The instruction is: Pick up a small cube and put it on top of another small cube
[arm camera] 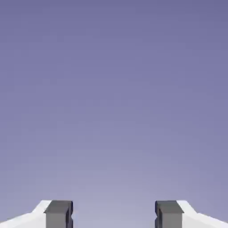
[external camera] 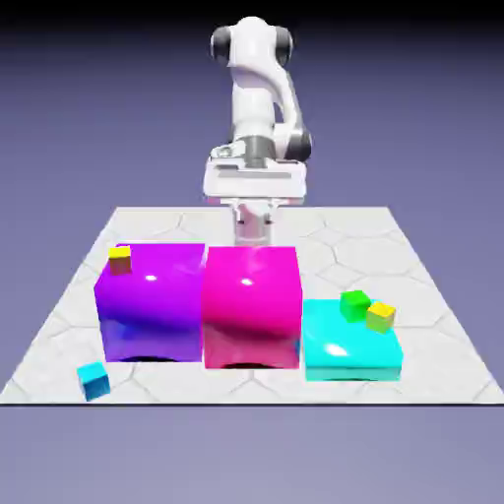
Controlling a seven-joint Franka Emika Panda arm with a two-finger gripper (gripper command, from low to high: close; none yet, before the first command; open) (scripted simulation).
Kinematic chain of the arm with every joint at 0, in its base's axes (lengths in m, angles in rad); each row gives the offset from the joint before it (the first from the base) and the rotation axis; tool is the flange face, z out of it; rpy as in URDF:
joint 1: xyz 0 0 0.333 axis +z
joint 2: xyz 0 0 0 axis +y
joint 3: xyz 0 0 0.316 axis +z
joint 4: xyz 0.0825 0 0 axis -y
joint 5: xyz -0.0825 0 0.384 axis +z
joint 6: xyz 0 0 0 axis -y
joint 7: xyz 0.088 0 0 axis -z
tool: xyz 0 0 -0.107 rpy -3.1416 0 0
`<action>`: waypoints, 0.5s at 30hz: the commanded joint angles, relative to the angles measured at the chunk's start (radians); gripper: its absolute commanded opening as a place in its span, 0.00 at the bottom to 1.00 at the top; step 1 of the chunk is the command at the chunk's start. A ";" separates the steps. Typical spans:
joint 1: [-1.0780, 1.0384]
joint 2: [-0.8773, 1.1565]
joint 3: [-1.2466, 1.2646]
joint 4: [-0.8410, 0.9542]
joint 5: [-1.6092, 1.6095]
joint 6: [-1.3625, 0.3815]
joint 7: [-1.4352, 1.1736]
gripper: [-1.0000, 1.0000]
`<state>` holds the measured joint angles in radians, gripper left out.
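Three big blocks [external camera: 251, 300]; four small cubes: one cyan [external camera: 94, 381], one green [external camera: 354, 303], two yellow [external camera: 119, 259].

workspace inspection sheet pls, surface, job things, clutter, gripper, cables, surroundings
surface: pale hexagon-tiled table, with three big glossy blocks in a row near its front edge.
job's things: small cyan-blue cube on the table in front of the purple block; small green cube on the flat cyan block.
clutter: magenta block in the middle; small yellow cube on the purple block; yellow-green cube beside the green one.
grippers: gripper open, nothing between the fingertips, behind the magenta block.
cables: nothing seen.
surroundings: plain blue-violet backdrop.
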<state>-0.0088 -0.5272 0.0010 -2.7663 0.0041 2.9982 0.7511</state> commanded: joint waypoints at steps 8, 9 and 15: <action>-0.138 0.284 0.007 0.290 0.027 -0.257 0.067 0.50; -0.156 0.319 0.008 0.326 0.031 -0.290 0.075 0.50; -0.259 0.532 0.013 0.544 0.051 -0.483 0.125 0.50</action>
<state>-0.2707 0.0052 0.0135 -2.2227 0.0556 2.5157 0.8765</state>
